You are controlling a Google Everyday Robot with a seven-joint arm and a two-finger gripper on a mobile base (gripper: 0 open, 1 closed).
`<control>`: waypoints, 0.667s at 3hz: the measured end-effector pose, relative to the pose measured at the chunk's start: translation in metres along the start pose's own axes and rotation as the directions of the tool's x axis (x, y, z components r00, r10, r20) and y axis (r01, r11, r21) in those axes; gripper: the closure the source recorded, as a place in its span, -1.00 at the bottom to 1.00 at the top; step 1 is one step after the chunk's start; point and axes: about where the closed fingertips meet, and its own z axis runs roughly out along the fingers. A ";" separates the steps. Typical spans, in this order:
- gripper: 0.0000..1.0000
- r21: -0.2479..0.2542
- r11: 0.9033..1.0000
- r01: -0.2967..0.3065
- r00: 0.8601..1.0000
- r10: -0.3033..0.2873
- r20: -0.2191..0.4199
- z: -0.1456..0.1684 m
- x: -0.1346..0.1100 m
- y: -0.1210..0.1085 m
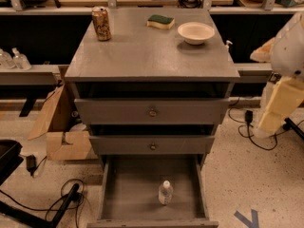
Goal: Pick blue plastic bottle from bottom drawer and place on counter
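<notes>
The blue plastic bottle (165, 193), small and clear with a white cap, stands upright on the floor of the open bottom drawer (123, 194), near its front and right of centre. The counter (147, 51) is the grey top of the cabinet above it. My gripper is partly in view. Its white wrist and open cream fingers show at the right edge, beside the cabinet, level with the upper drawers and well away from the bottle.
On the counter stand a gold-brown can (101, 23) at the back left, a green sponge (160, 21) and a white bowl (195, 32) at the back right. The two upper drawers (152, 112) are slightly ajar. A cardboard box (61, 127) and cables (52, 198) lie on the floor to the left.
</notes>
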 end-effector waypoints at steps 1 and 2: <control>-1.00 -0.064 0.997 -0.049 0.992 0.056 0.115 0.055 0.029 0.010; -1.00 -0.103 0.986 -0.127 0.915 0.157 0.372 0.144 0.066 0.021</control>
